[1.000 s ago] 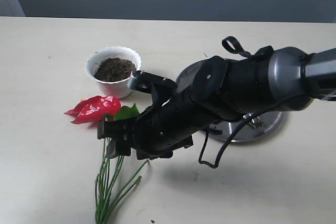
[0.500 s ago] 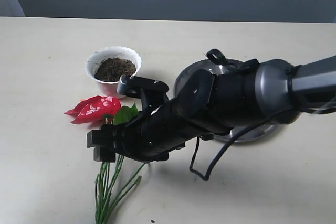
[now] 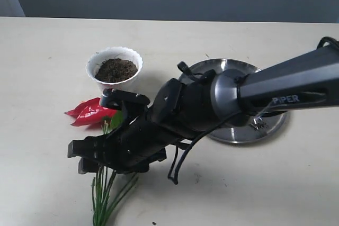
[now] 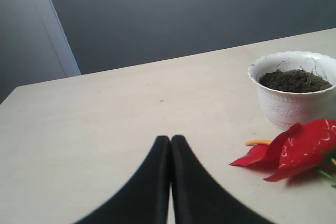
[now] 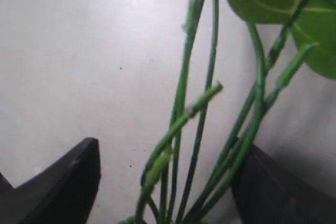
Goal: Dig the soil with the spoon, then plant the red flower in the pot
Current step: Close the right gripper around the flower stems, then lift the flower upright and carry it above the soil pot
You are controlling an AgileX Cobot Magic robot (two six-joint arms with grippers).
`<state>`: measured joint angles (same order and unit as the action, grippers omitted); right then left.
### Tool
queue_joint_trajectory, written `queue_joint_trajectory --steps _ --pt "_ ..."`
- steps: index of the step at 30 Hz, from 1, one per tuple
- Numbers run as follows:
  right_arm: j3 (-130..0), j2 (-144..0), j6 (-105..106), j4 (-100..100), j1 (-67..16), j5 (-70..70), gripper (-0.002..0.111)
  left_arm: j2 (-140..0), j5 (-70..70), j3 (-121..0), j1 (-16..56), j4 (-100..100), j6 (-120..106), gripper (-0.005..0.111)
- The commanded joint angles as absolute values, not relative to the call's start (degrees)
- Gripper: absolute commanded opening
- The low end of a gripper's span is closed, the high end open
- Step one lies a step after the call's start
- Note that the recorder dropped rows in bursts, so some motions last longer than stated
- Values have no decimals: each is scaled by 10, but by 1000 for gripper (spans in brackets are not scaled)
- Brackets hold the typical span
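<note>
Right pincer [image 3: 79, 157] lowered over the green stems of the red flower [image 3: 87, 114] on the worktop [image 3: 42, 67] — jaws spread wide, stems lying between them, nothing gripped. Left pincer [image 4: 170, 142] closed, fingertips pressed together, empty, high above the worktop. White pot [image 3: 114, 71] holding the soil [image 3: 115, 69] just beyond the red petal — steel plate [image 3: 265, 125] well to the side, partly hidden by the right arm.

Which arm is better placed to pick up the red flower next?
The right. Its hand is open with the red flower's stems between the fingers, in the right wrist view. The left hand is shut, short of the petal beside the pot.
</note>
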<state>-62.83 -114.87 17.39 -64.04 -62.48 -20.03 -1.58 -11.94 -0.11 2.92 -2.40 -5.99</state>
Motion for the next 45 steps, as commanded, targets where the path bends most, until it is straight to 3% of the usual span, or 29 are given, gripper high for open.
queue_joint_trajectory --steps 1,5,6,19,25,32,39,45 --pt "-641 -1167 167 -647 -630 -236 39 -13 -116 0 30 -25 -58 0" --pt "-641 -1169 166 -650 -630 -251 1 -13 -116 0 30 -25 -58 0" --pt "-641 -1168 166 -649 -630 -251 0 -13 -116 0 30 -25 -58 0" --pt "-642 -1036 287 -647 -638 -190 -1 -13 -116 0 30 -25 -58 0" --pt "-642 -945 392 -633 -638 45 -1 -13 -115 0 30 -25 -58 0" --pt "-642 -957 404 -512 -633 299 -1 -13 -115 0 30 -25 -58 0" --pt "-642 -1021 233 -342 -633 451 -1 -13 -115 0 30 -25 -58 0" --pt "-649 -1099 192 -326 -633 538 -1 -13 -115 0 30 -25 -58 0"
